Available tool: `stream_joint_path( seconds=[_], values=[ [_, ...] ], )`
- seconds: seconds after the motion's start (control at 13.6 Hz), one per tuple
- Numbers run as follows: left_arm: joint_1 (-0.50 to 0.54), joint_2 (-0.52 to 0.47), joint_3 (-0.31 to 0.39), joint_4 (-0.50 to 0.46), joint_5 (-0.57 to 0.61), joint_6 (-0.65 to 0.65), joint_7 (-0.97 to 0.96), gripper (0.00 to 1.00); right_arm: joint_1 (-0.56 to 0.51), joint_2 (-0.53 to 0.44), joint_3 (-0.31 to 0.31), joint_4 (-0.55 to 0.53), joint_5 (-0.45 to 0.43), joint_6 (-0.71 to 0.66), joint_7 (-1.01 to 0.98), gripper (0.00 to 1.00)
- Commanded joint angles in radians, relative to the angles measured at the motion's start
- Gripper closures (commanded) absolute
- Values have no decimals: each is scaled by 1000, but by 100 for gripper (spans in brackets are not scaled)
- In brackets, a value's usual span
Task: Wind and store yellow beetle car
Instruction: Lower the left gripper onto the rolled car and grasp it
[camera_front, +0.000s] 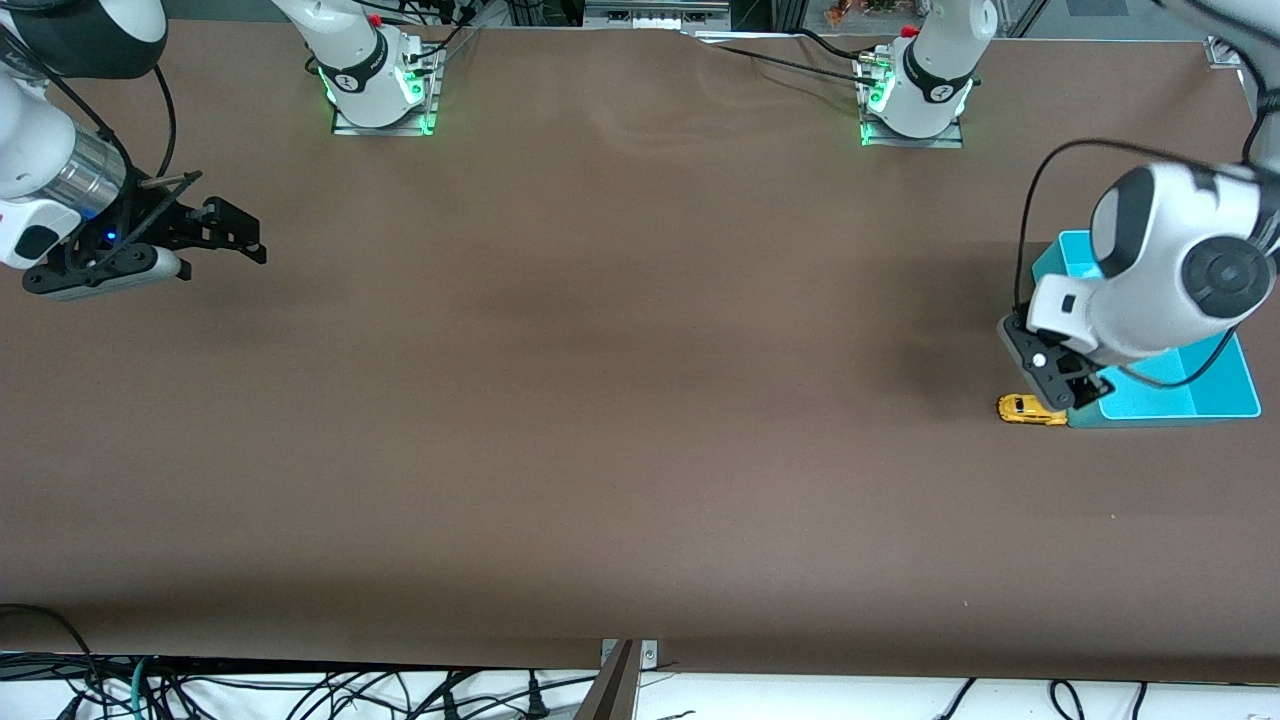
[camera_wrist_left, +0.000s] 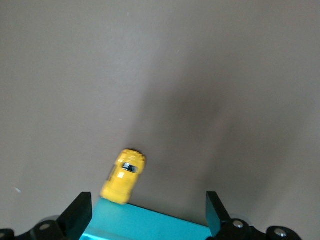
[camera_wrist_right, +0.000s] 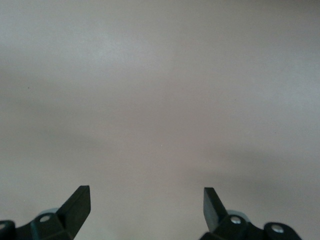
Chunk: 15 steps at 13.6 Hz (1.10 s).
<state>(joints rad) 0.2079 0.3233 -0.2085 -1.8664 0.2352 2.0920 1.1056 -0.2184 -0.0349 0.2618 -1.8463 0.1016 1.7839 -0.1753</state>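
Note:
The yellow beetle car (camera_front: 1030, 410) lies on the brown table, right beside the corner of a teal bin (camera_front: 1165, 413) at the left arm's end. My left gripper (camera_front: 1066, 392) hangs high over that bin corner, well above the car, open with nothing between its fingers. In the left wrist view the car (camera_wrist_left: 123, 176) shows ahead of the open gripper (camera_wrist_left: 148, 207), one end at the bin's edge (camera_wrist_left: 150, 226). My right gripper (camera_front: 232, 240) waits open and empty over bare table at the right arm's end; its wrist view shows the gripper (camera_wrist_right: 146, 202) above bare table only.
The teal bin is an open tray; much of it is hidden under the left arm's wrist (camera_front: 1170, 265). The two arm bases (camera_front: 378, 85) (camera_front: 915, 95) stand along the table's back edge. Cables lie off the table's front edge.

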Motion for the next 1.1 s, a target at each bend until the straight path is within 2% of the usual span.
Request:
stream_joint_path(
  seconds=[0.0, 0.22, 0.29, 0.51, 1.03],
  values=[
    [54, 109, -9, 26, 49, 130, 207, 0, 16, 15, -7, 21, -19, -11, 14, 0],
    [94, 204, -2, 33, 67, 217, 352, 0, 16, 15, -7, 21, -36, -9, 16, 0],
    [96, 217, -2, 41, 102, 212, 350, 0, 16, 15, -7, 21, -43, -9, 16, 0],
    [99, 230, -2, 24, 111, 212, 356, 0, 16, 18, -9, 27, -52, -11, 17, 0],
    [159, 319, 0, 33, 177, 315, 356, 1, 13, 23, -9, 47, -75, -40, 8, 0]
  ],
)
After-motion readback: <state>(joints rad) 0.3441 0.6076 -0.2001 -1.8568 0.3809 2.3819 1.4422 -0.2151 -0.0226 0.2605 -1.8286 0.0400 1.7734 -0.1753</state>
